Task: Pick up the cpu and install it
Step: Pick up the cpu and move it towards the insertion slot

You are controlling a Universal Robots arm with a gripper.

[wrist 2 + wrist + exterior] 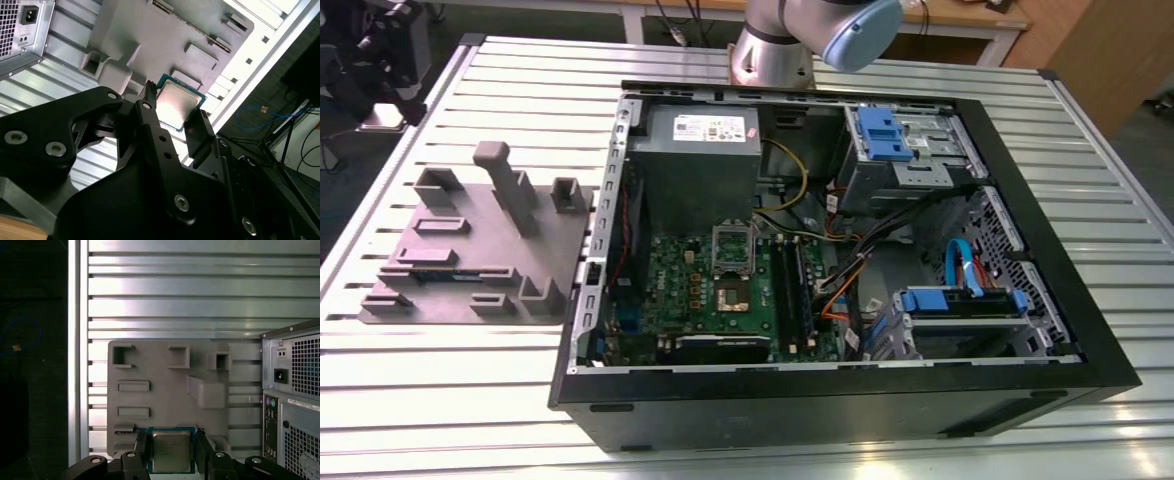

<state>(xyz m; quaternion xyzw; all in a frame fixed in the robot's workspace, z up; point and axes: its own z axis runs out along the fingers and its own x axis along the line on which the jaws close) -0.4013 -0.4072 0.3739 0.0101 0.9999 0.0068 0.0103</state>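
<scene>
Counter: the slatted metal counter (175, 305) carries everything.
Tool: the tool (170, 436) clamps the cpu (171, 454) by two opposite edges, up above the grey tray (165, 390).
Far: the computer case (292, 390) stands beside the tray.
Risk: edge-only grip; any slip could drop or skew it.

The cpu (171, 452) has a smooth, silvery metal top with a dull sheen. On the gripper (170, 440) the jaws look matt black. The grey holder tray (165, 395) looks like matt plastic; the bench (175, 290) is ribbed, shiny metal.
</scene>
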